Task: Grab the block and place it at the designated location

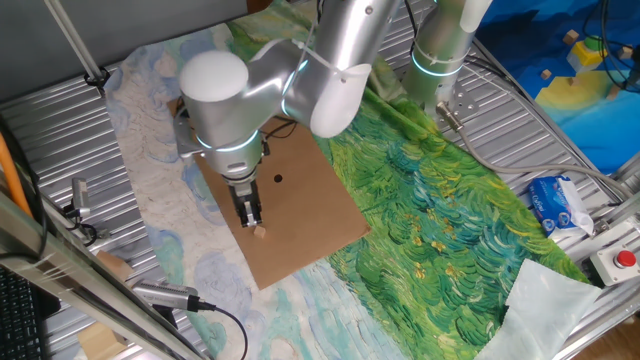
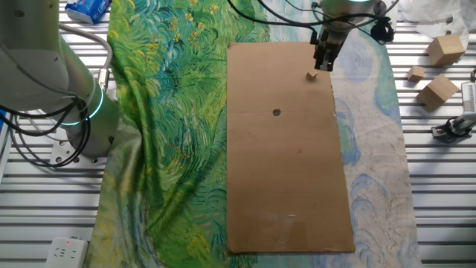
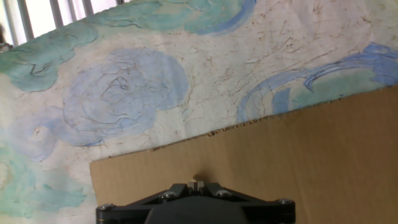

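Over a brown cardboard sheet in one fixed view, the black two-finger gripper points straight down, its tips just above a tiny light-tan wooden cube lying on the sheet; a small round black dot sits well apart. From the other fixed view, the gripper hangs near the sheet's far corner, the cube just beside its tips, the dot farther down the sheet. The fingers are closed together. Seen from the hand view, cardboard meets a blue-swirled painted cloth.
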Tool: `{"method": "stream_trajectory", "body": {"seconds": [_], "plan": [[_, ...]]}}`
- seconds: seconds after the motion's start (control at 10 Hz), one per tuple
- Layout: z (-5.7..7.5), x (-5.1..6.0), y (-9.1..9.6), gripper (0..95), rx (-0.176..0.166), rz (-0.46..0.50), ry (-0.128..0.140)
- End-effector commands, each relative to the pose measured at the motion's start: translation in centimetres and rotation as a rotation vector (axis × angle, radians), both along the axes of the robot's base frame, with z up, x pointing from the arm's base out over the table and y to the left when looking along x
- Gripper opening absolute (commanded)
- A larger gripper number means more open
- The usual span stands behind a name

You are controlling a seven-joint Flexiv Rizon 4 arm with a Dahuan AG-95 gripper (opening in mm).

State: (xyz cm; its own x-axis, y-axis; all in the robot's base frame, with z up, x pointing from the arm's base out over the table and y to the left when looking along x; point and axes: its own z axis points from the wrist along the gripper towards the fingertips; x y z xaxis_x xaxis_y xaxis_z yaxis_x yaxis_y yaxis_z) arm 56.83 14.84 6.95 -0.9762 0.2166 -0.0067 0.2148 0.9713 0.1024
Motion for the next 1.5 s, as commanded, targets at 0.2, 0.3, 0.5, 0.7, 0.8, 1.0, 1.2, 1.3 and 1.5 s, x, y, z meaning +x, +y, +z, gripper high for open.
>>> {"method": "stream_trajectory", "body": {"seconds": [0.2, 0.3, 0.5, 0.7, 0.8, 1.0, 1.2, 1.3, 1.5], "plan": [[-0.1, 0.1, 0.1, 0.0, -0.003, 0.01, 0.041], [-0.1, 0.1, 0.1, 0.0, -0.007, 0.015, 0.059], [-0.1, 0.1, 0.1, 0.0, -0.016, 0.024, 0.093], [-0.1, 0.1, 0.1, 0.0, -0.037, 0.038, 0.143], [-0.1, 0.1, 0.1, 0.0, -0.048, 0.049, 0.159], [-0.1, 0.1, 0.1, 0.0, -0.044, 0.059, 0.168], [-0.1, 0.1, 0.1, 0.0, -0.044, 0.051, 0.166], [-0.3, 0.0, 0.2, 0.0, -0.044, 0.048, 0.161], [-1.3, 0.0, 1.0, 0.0, -0.045, 0.035, 0.159]]}}
